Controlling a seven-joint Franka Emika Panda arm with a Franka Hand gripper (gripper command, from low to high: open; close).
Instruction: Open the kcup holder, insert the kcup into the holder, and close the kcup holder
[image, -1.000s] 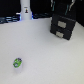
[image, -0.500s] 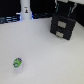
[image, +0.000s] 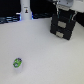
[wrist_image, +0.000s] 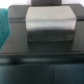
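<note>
Table (image: 42, 55), pale and plain, fills most of the exterior view, and on its nearest part, well apart from the tool, sits the kcup (image: 18, 63): a tiny round pod with a bright green top and a whitish body, alone on the surface and touched by nothing. It lies toward the exterior view's left, while the tool is at the far end toward the exterior view's right.

Farther back stands the kcup holder (image: 63, 26), a black boxy unit with two pale rectangular handles stacked on its front face. The tool (image: 65, 11) hangs at the top of this holder, right over it, with the white arm above running out of the picture. Whether the tool touches the holder is too blurred to tell, and the exterior view does not show how its fingers stand.

In the wrist view the holder (wrist_image: 50, 24) fills the picture at very close range: a grey blocky face framed by dark edges, with a dark band below it. A teal shape (wrist_image: 4, 27) shows at one edge; what it is cannot be told. The fingers are not clearly seen there either, so I cannot tell whether the tool is open or closed.

Behind everything, at the far edge of the table, a dark backdrop holds a white post (image: 25, 10).
</note>
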